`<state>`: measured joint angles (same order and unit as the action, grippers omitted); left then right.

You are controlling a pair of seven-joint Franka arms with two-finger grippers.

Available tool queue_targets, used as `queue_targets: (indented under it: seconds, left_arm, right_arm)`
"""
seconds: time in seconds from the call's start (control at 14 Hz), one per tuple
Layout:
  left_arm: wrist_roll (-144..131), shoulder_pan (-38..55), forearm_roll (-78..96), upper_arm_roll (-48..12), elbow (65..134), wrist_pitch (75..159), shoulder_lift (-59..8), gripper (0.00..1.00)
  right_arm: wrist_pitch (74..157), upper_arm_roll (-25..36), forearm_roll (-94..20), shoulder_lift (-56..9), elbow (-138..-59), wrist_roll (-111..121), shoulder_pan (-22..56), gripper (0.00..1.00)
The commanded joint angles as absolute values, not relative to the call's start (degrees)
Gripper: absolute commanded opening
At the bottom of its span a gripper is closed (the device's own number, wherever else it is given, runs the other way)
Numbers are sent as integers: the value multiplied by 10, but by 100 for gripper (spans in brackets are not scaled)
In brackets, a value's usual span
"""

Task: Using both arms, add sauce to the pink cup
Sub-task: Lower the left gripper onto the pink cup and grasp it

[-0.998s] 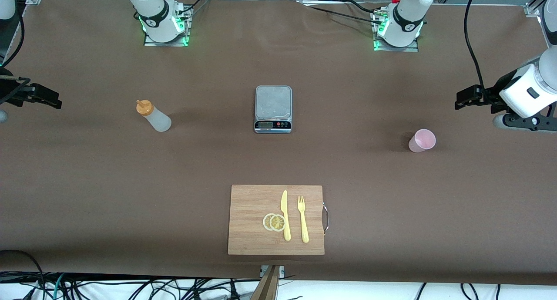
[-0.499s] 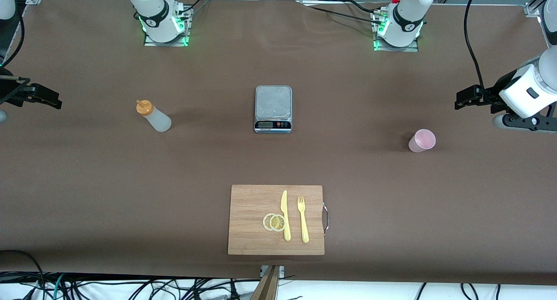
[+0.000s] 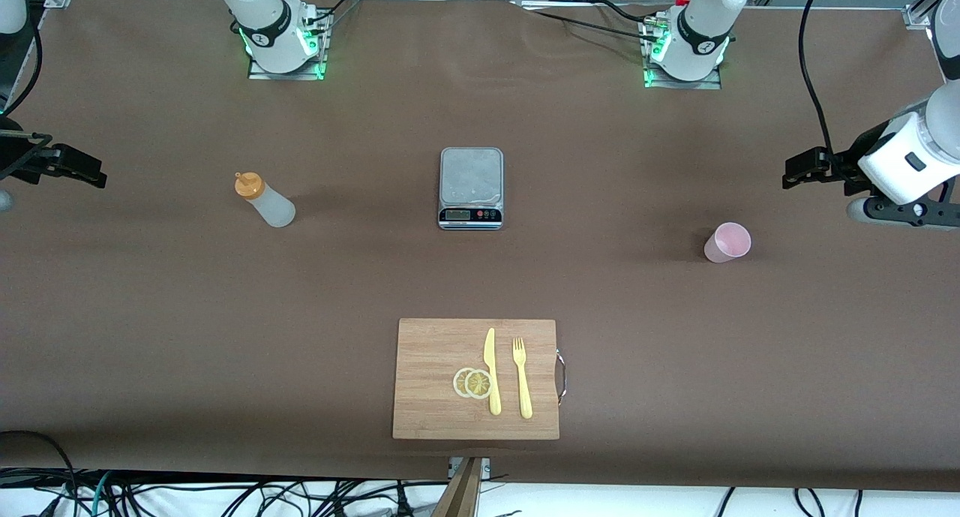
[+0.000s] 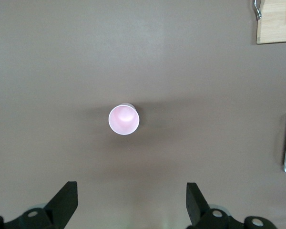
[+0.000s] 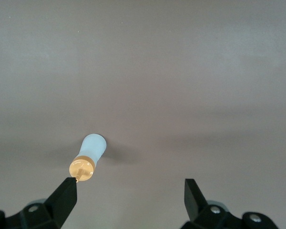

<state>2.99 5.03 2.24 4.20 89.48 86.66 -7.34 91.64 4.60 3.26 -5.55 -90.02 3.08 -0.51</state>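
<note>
Two lemon slices (image 3: 472, 383), a yellow knife (image 3: 491, 370) and a yellow fork (image 3: 522, 377) lie on a wooden cutting board (image 3: 431, 352), the thing nearest the front camera. Farther from that camera, toward the left arm's end of the table, the pink cup (image 3: 727, 242) stands upright on the brown table (image 3: 225, 314). The sauce (image 3: 264, 199) stands upright toward the right arm's end, a little farther from the camera than the cup, its orange cap on top. Between them sits a kitchen scale (image 3: 470, 187), well apart from both.

Both arms hang in the air at the table's ends — neither touches anything. The left gripper (image 4: 128, 207) hovers over bare table near the cup, fingers (image 4: 66, 200) spread wide and empty. The right gripper (image 5: 128, 205) hovers over the table near the bottle, fingers (image 5: 64, 198) likewise wide apart — nothing between them.
</note>
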Motion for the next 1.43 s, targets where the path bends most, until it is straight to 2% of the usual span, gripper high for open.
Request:
queue_targets:
  seconds: [0.0, 0.36, 0.78, 1.35]
  left_arm:
    - [35, 46, 25, 40, 919, 877, -76, 100]
    - [35, 30, 16, 40, 1007, 971, -78, 100]
    - [55, 4, -40, 40, 1094, 1109, -125, 100]
    - [47, -8, -39, 40, 1162, 1220, -171, 100]
  right_arm:
    - [911, 46, 33, -61, -888, 35, -8, 100]
    - [911, 46, 33, -61, -888, 35, -8, 100]
    - [911, 47, 33, -60, -888, 36, -9, 100]
    - [912, 47, 33, -61, -888, 36, -9, 100]
